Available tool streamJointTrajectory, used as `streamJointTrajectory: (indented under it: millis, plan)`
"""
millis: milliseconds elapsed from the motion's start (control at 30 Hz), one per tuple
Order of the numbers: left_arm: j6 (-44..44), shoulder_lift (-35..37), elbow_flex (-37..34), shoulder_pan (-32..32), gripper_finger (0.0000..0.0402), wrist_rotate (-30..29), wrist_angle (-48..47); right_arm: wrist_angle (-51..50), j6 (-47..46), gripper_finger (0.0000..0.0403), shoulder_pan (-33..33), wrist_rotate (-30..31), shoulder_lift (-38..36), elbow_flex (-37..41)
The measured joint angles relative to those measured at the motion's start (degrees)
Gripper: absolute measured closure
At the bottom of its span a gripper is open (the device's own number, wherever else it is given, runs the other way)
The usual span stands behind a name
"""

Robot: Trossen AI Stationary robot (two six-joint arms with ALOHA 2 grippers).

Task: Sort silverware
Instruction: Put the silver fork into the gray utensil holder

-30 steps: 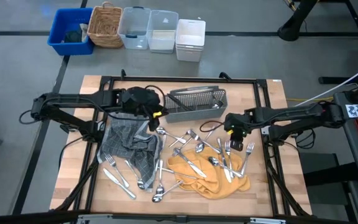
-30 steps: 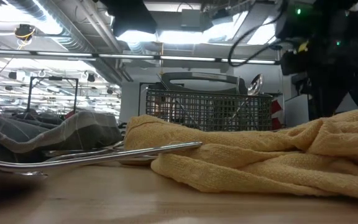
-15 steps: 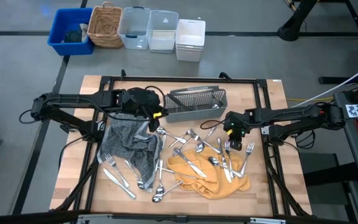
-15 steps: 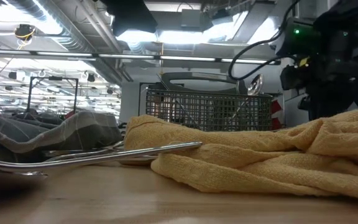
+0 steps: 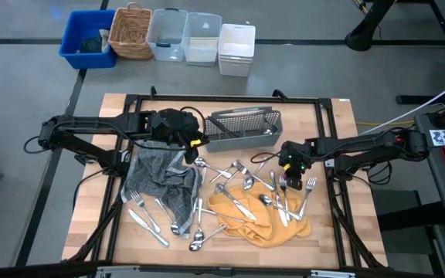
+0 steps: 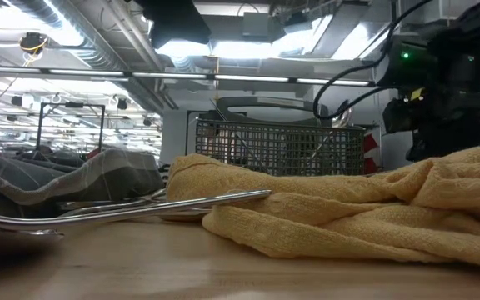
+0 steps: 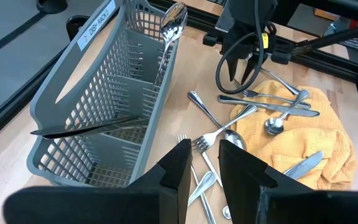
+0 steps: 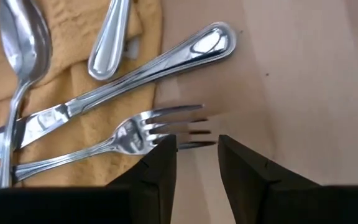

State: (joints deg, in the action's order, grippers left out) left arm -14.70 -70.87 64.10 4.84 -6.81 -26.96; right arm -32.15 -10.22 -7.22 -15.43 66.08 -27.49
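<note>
From above, the silverware (image 5: 246, 193) is lying scattered across the middle of the table (image 5: 331, 123), some pieces resting on a yellow cloth (image 5: 257, 220), others beside a grey checked cloth (image 5: 161, 181). The right gripper (image 5: 290, 182) is pointing down over the pieces at the yellow cloth's far right corner, while the left gripper (image 5: 194, 144) is hanging by the near left corner of the grey mesh caddy (image 5: 244, 126).

At table level, the yellow cloth (image 6: 348, 208) is filling the foreground, a long utensil handle (image 6: 132, 208) is lying along its edge, and the caddy (image 6: 277, 146) is standing behind with a spoon bowl (image 6: 342, 112) poking above its rim.

Through the left wrist, the left gripper (image 7: 204, 163) is showing a narrow gap between its fingers, holding nothing, above forks on the wood; a knife (image 7: 82, 127) and a spoon (image 7: 173, 22) are sitting in the caddy (image 7: 104, 99).

Through the right wrist, the right gripper (image 8: 196, 155) is standing narrowly parted and empty, a fork (image 8: 123, 140) with its tines just at the finger gap, a knife (image 8: 129, 84) beside it.
</note>
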Motion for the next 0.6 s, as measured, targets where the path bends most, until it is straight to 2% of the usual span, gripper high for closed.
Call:
streamJointTrajectory:
  millis: [133, 400, 600]
  plan:
    - [-0.3, 0.0, 0.0, 0.0, 0.0329, 0.0, 0.0, 2.4, 0.0, 0.0311, 0.0, -0.3, 0.0, 0.3]
    - [-1.4, 0.0, 0.0, 0.0, 0.0329, 0.0, 0.0, 5.2, 0.0, 0.0392, 0.0, -0.4, 0.0, 0.3]
    - [-1.4, 0.0, 0.0, 0.0, 0.0329, 0.0, 0.0, 5.2, -1.4, 0.0394, 0.0, -0.6, 0.0, 0.3]
